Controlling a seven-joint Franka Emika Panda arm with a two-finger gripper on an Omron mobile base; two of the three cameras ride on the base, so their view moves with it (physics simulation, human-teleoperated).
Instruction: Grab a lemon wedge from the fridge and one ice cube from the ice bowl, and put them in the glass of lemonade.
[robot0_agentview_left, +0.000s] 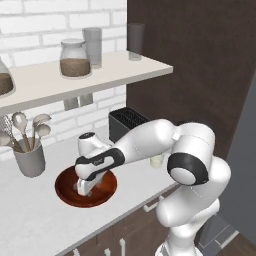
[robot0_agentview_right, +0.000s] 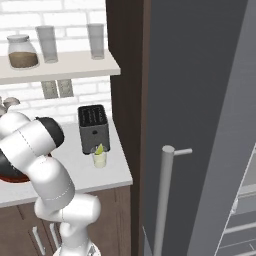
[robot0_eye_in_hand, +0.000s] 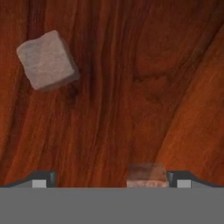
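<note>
Hand view – the hand (robot0_eye_in_hand: 111, 179) spread wide inside the ice bowl (robot0_eye_in_hand: 144, 65), one ice cube (robot0_eye_in_hand: 147, 176) between its tips, ungripped – no writing anywhere

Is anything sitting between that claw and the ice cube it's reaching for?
No, nothing visible does. In the hand view one ice cube already sits between the fingertips, beside the right one, on the ice bowl. A second cube lies farther off.

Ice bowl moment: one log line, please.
pincer: open, down in ice bowl | ice cube between tips | lemon wedge in glass of lemonade
</note>
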